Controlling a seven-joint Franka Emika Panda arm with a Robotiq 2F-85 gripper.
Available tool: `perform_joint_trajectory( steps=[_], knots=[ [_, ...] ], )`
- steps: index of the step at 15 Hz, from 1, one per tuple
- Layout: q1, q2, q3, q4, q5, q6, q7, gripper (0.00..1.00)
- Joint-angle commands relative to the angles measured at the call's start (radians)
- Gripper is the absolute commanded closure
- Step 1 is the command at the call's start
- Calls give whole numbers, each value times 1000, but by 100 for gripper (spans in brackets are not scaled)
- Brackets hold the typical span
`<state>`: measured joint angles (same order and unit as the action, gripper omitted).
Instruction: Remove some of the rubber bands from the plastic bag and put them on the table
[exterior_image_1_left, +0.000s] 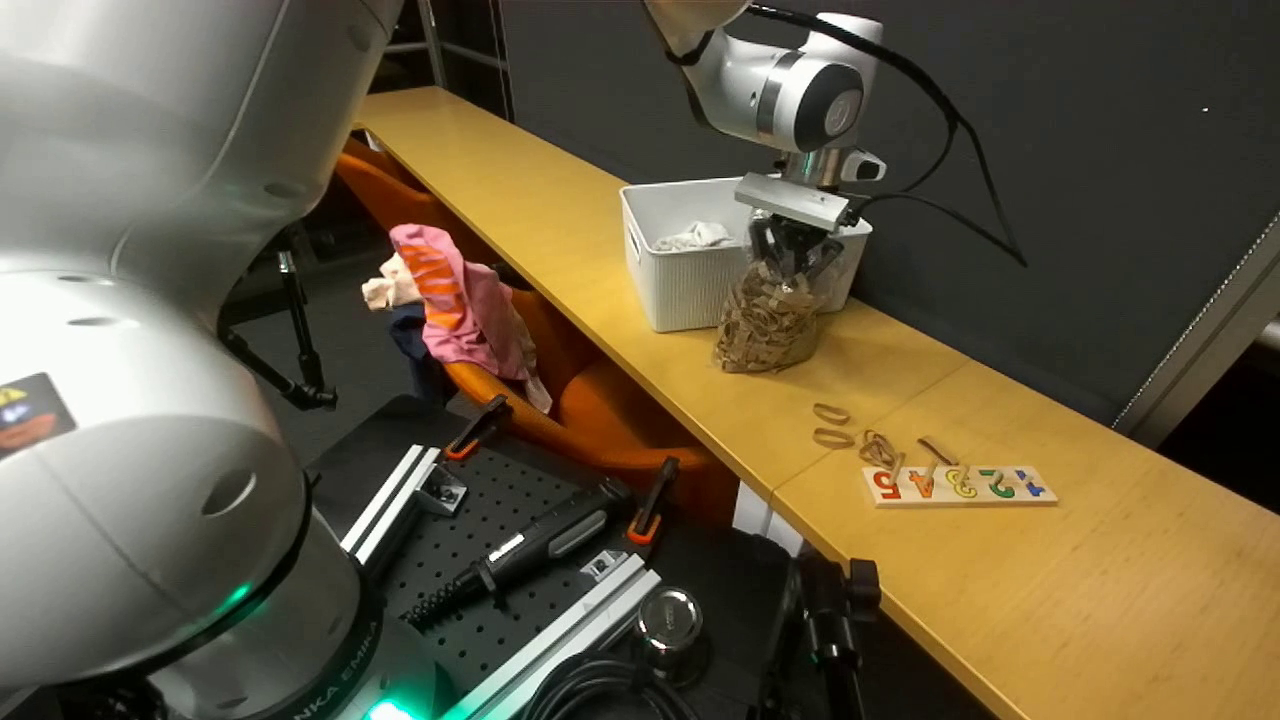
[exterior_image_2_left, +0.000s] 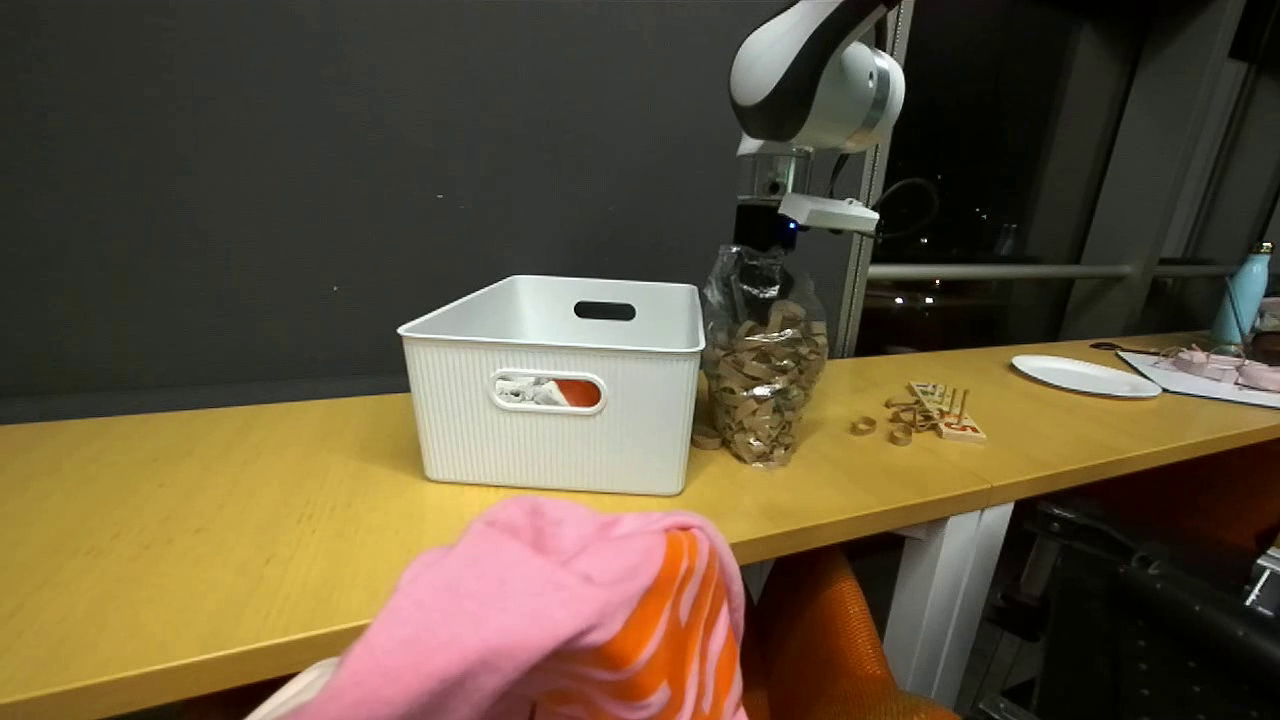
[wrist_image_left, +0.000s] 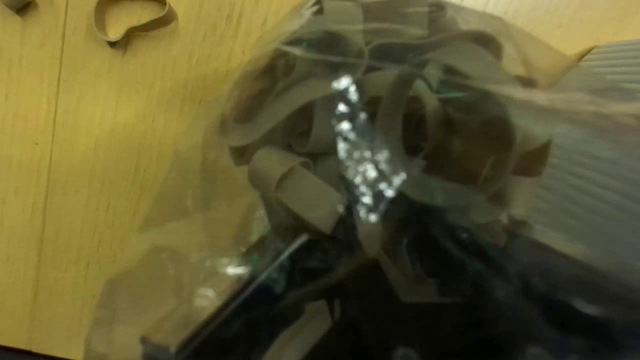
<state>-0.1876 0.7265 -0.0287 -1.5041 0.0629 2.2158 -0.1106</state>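
Note:
The clear plastic bag (exterior_image_1_left: 768, 340), packed with tan rubber bands (exterior_image_2_left: 760, 385), stands upright on the wooden table (exterior_image_1_left: 1150, 570). From above, my gripper (exterior_image_1_left: 795, 262) reaches down inside its mouth, with crinkled plastic around the dark fingers. Through the film in the wrist view, the gripper (wrist_image_left: 367, 222) has bands at and between its fingertips. A narrow gap shows there, but blur and glare hide whether the fingers press on any band. On the tabletop lie several loose bands, among them a single loop (exterior_image_1_left: 832, 438) and a small tangle (exterior_image_1_left: 878, 450); another loop (wrist_image_left: 132, 25) shows in the wrist view.
A white bin (exterior_image_2_left: 560, 440) with cloth inside stands right beside the bag. Past the loose bands is a wooden number board (exterior_image_1_left: 960, 488) with upright pegs. Pink cloth (exterior_image_1_left: 470, 300) hangs over an orange chair at the table's edge. Farther along sits a white plate (exterior_image_2_left: 1085, 376).

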Motion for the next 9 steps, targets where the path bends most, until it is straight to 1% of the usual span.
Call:
perform_joint_trajectory(
  steps=[1,4,9],
  knots=[
    [11,-36,-4,-72,15,22,27,99],
    [16,-81,-13,-148,16,72,64,100],
    [-6,-160,-15,-202,33,143,64,99]
  ],
)
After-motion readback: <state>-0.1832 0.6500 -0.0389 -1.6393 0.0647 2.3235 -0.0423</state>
